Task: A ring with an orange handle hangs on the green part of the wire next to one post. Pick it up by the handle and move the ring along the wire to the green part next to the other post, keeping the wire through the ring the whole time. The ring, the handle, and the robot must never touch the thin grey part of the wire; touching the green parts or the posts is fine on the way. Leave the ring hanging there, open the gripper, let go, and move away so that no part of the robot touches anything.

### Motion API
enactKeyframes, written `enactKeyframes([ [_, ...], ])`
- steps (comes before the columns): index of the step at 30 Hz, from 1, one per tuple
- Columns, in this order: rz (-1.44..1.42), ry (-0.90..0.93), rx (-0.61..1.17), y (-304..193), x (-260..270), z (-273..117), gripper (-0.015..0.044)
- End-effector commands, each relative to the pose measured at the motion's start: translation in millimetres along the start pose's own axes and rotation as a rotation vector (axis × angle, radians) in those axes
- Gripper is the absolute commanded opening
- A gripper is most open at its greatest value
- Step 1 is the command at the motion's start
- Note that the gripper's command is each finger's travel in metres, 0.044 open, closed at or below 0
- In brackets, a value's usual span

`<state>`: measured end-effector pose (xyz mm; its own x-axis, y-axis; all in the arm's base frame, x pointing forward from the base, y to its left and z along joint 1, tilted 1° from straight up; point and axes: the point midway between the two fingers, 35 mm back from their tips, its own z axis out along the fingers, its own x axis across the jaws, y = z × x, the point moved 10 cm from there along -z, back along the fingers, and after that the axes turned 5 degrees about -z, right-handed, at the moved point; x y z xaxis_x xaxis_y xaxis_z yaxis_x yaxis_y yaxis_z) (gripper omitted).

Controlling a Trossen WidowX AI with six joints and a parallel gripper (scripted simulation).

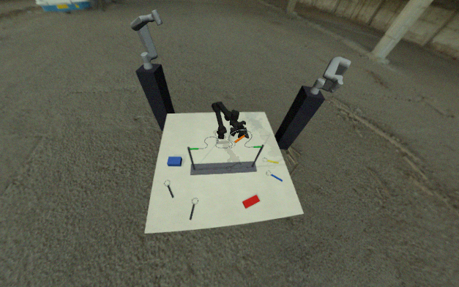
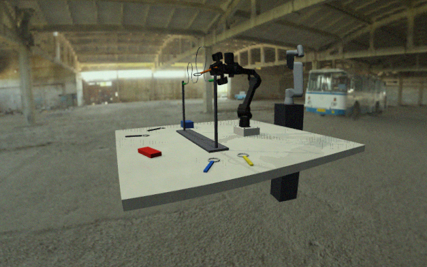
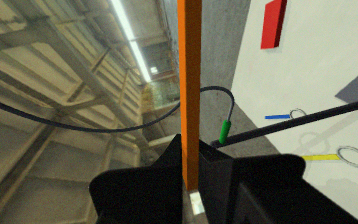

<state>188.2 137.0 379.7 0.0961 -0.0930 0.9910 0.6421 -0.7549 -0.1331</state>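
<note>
My gripper [image 1: 244,136] [image 2: 215,69] [image 3: 182,137] is shut on the orange handle [image 1: 240,138] [image 2: 206,71] [image 3: 190,75]. In the exterior view the handle is nearly level, with the ring [image 2: 197,74] at its far end. The ring is at the middle stretch of the grey wire [image 2: 199,48] [image 3: 116,130], near the foot of the right hump in the top view. It is outside the wrist view. Whether it touches the wire is too small to tell. Green parts [image 1: 194,148] [image 1: 258,147] [image 2: 211,80] [image 3: 225,132] end the wire at the left post [image 1: 191,159] and right post [image 1: 258,157] [image 2: 216,116] [image 3: 291,125].
The posts stand on a dark base [image 1: 245,168] [image 2: 197,138]. A red block [image 1: 251,201] [image 2: 149,152], blue block [image 1: 174,161] [image 2: 187,124], yellow-handled ring [image 1: 272,161], blue-handled ring [image 1: 277,178] and two black-handled rings lie on the table. Two grey arms stand on pedestals behind.
</note>
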Motion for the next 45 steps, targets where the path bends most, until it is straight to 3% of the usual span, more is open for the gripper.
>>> enactKeyframes([
  [1,0.066,0.045,0.011,1.2,10.3,-2.3,-0.015],
  [20,0.283,0.169,0.028,14.7,41.0,-12.5,-0.015],
  [45,0.122,0.077,0.016,17.8,53.5,-15.1,-0.015],
])
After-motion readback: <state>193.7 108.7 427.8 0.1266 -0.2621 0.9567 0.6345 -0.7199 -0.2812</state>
